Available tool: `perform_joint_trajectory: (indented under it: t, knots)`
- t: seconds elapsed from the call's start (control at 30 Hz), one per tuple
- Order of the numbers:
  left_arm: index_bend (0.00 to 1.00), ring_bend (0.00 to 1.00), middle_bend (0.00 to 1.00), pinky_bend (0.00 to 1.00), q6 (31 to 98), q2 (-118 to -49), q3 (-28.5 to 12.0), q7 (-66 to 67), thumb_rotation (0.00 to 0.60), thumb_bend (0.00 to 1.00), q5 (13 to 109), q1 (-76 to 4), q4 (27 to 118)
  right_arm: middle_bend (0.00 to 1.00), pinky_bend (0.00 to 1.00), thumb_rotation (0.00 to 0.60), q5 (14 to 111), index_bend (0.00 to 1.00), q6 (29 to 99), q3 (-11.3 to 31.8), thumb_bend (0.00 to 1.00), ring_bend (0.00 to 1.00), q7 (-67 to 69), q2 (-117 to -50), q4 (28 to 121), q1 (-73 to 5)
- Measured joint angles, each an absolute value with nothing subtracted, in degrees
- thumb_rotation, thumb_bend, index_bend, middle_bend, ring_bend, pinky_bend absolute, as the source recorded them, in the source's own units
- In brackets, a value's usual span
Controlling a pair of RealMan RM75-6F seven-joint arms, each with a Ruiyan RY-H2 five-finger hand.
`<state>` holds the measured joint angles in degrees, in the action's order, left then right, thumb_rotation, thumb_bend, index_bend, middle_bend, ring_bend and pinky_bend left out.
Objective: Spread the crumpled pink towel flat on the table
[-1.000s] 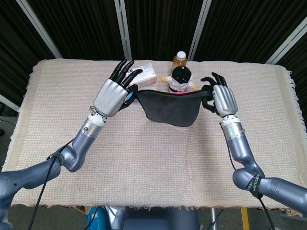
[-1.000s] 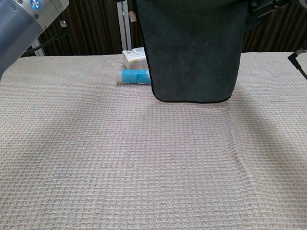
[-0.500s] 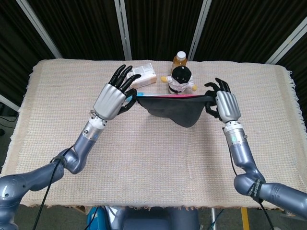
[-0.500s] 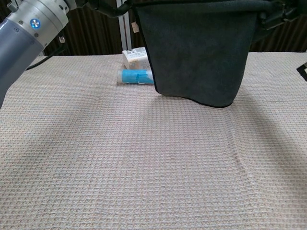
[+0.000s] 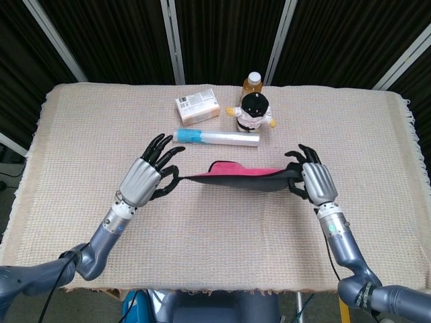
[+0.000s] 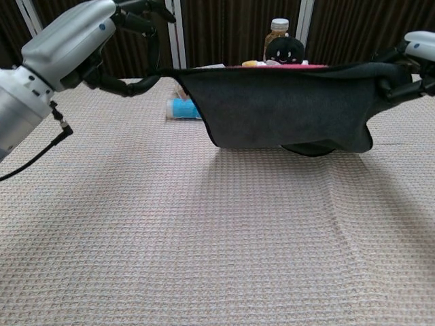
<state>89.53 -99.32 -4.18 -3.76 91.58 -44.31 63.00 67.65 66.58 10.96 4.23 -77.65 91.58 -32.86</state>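
The towel (image 5: 237, 178) hangs stretched between my two hands above the middle of the table, pink on its upper side and dark grey underneath. In the chest view the towel (image 6: 285, 112) shows its dark face, with its lower edge sagging close to the tablecloth. My left hand (image 5: 147, 177) pinches the towel's left corner. My right hand (image 5: 311, 180) pinches the right corner. Both hands show in the chest view too, the left hand (image 6: 95, 42) high at the left and the right hand (image 6: 412, 62) at the right edge.
A beige woven cloth (image 5: 222, 242) covers the table. Behind the towel lie a blue and white tube (image 5: 215, 138), a small white box (image 5: 197, 106), a black and white doll (image 5: 254, 111) and a capped bottle (image 5: 252, 83).
Both hands have come down and toward the table's front, carrying the towel with them. The towel still hangs down, its lower part swung back, showing its pink side.
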Motion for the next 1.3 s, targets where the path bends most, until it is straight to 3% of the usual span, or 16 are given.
perform_joint_trajectory:
  t: [0.5,1.3]
  knots:
    - [0.59,0.00,0.19,0.00,92.06,-100.95,1.24,-4.94,0.600,0.49,95.77,-36.05,63.15,0.25,0.01,0.600,72.65,0.64,68.12,5.32,0.71,0.00,3.11,-80.48,90.09,-27.70]
    - [0.59,0.00,0.19,0.00,89.38,-106.42,2.82,-6.04,0.600,0.49,98.78,-32.34,58.91,0.25,0.01,0.600,76.13,0.64,65.82,1.90,0.71,0.00,4.14,-85.10,85.25,-24.09]
